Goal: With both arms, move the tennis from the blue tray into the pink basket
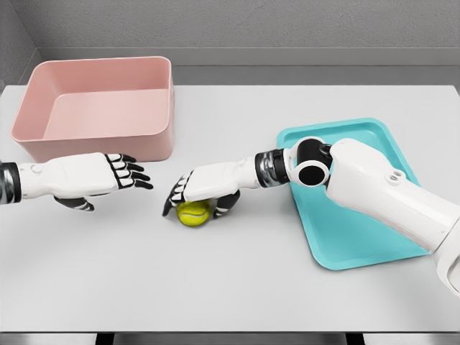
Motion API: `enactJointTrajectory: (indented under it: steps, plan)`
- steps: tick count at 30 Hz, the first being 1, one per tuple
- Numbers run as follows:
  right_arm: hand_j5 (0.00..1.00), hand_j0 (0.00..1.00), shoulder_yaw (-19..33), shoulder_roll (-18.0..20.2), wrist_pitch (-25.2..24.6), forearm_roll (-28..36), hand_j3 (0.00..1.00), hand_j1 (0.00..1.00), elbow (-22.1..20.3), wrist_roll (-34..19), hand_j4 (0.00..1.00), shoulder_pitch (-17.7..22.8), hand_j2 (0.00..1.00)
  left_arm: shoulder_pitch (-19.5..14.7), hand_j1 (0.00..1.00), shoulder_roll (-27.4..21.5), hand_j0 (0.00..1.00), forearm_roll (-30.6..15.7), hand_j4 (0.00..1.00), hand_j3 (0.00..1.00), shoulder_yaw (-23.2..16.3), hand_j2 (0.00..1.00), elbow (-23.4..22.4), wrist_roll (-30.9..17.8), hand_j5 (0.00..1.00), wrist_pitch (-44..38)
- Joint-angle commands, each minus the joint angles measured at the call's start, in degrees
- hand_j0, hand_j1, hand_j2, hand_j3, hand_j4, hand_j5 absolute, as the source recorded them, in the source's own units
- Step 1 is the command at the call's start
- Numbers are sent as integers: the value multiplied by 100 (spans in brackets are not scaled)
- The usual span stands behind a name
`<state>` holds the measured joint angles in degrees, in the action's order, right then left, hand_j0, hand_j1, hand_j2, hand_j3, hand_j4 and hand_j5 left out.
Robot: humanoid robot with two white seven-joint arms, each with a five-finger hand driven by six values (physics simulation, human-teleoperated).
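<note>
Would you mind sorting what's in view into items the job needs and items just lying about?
Needed:
tennis ball
blue tray
pink basket
right hand, over the ball
left hand, open

Lying about:
nothing except the table itself

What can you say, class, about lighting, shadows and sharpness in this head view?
Head view: soft, even light with no glare on the table; faint shadows sit under the right hand and ball, and beneath the left hand; the basket is darker along its inner walls; everything is equally sharp, with no blur or visible distortion.
</note>
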<state>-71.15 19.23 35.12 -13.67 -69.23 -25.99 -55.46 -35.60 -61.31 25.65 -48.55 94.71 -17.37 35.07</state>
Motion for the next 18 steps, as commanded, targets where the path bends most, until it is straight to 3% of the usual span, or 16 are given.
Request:
enactJointTrajectory:
  steps: [1, 6, 9, 11, 18]
  plan:
    - [100, 100, 31, 11, -12, 40, 100, 100, -21, -3, 100, 0, 100, 0, 100, -12, 100, -43, 100, 100, 21, 100, 13, 15, 100, -7]
    - [100, 100, 75, 133, -12, 49, 100, 100, -38, -3, 100, -79, 100, 18, 100, -144, 100, -7, 100, 100, 39, 100, -93, -12, 100, -7]
    - [100, 100, 101, 476, -12, 66, 100, 100, -38, 41, 100, -202, 100, 0, 100, -127, 100, -25, 100, 100, 48, 100, -119, -12, 100, -7]
    - [100, 100, 400, 722, -12, 84, 100, 100, -38, 41, 100, -202, 100, 9, 100, -118, 100, -34, 100, 100, 92, 100, -102, 15, 100, -7]
    - [100, 100, 417, 1434, -12, 110, 100, 100, -38, 103, 100, -624, 100, 53, 100, 348, 100, 10, 100, 100, 39, 100, 531, 32, 100, -7]
